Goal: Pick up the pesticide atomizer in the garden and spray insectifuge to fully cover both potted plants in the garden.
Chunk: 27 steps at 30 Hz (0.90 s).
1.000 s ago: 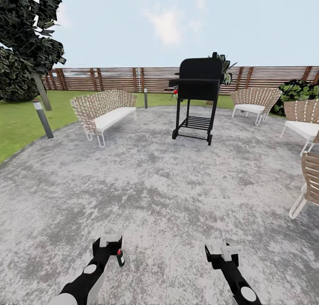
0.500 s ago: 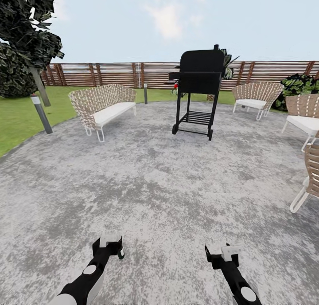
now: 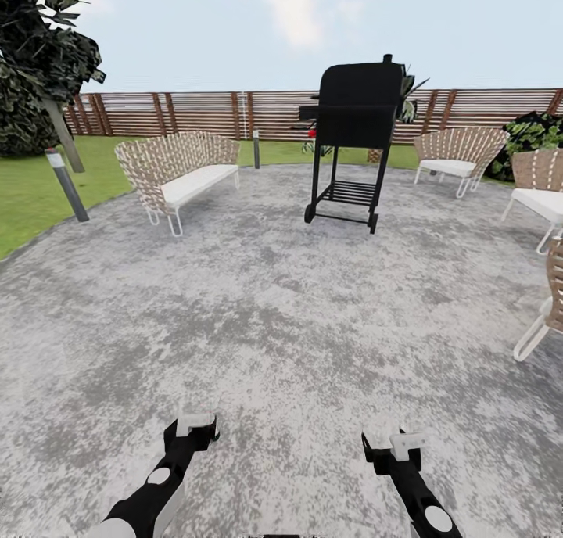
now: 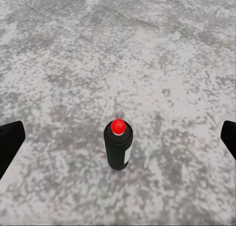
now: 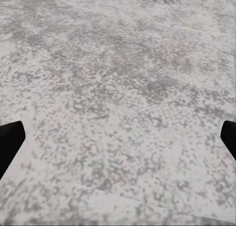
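The pesticide atomizer (image 4: pixel 118 149) is a small dark bottle with a red top and a pale label. It stands upright on the speckled grey paving. In the left wrist view it sits below and between the two black fingers (image 4: pixel 10 142), well apart from both. My left gripper (image 3: pixel 193 426) is open, low over the paving at the head view's near left. My right gripper (image 3: pixel 396 442) is open too, with bare paving under it (image 5: pixel 118 113). Plants are in view behind the grill and by the fence at the right. The garden's lawn (image 3: pixel 31 202) and slat fence (image 3: pixel 195 114) lie beyond the patio.
A black grill on wheels (image 3: pixel 353 143) stands ahead at the middle. A wicker bench (image 3: pixel 176 178) is at the left, with wicker chairs (image 3: pixel 452 159) at the right and one (image 3: pixel 547 311) close by. A bollard lamp (image 3: pixel 66 184) and a tree (image 3: pixel 39 61) mark the lawn's edge.
The whole head view has shifted, so the camera has moved. The bottle that showed beside my left gripper has slid out of sight beneath it. Both grippers keep their pose.
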Available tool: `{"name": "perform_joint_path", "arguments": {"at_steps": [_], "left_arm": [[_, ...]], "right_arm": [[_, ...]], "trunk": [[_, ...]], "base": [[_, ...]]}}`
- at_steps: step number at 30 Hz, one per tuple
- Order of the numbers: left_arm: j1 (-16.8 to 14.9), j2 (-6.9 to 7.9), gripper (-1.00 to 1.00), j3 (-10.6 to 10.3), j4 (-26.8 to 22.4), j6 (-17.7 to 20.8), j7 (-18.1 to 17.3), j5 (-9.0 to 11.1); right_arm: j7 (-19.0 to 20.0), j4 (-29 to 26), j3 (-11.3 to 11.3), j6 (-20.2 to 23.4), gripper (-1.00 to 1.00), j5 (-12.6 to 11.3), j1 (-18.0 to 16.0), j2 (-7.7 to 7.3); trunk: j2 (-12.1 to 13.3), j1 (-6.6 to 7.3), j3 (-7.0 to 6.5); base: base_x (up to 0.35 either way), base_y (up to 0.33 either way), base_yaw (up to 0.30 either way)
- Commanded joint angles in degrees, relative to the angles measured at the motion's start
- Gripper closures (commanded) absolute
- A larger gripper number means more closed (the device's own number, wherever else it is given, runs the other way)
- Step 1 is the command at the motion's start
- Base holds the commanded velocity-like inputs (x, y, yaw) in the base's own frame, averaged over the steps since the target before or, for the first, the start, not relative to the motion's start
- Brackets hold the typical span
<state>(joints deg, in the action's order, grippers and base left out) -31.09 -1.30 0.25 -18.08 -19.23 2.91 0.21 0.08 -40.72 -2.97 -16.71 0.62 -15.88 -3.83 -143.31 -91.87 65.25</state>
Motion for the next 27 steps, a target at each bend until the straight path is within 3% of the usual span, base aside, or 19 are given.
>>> {"name": "perform_joint_path", "arguments": {"at_steps": [1,27], "left_arm": [[-0.03,-0.02,-1.00,0.01,0.05,-0.19,0.17,0.03],[-0.04,0.06,-1.00,0.01,-0.01,-0.19,0.17,0.06]], "right_arm": [[0.01,0.03,-0.11,-0.16,-1.00,0.06,-0.03,-0.04],[0.01,0.03,-0.11,-0.16,-1.00,0.05,-0.03,-0.04]], "trunk": [[-0.03,-0.01,0.37],[-0.38,-0.68,8.50]], "base": [[0.000,0.000,0.000],[0.000,0.000,0.000]]}}
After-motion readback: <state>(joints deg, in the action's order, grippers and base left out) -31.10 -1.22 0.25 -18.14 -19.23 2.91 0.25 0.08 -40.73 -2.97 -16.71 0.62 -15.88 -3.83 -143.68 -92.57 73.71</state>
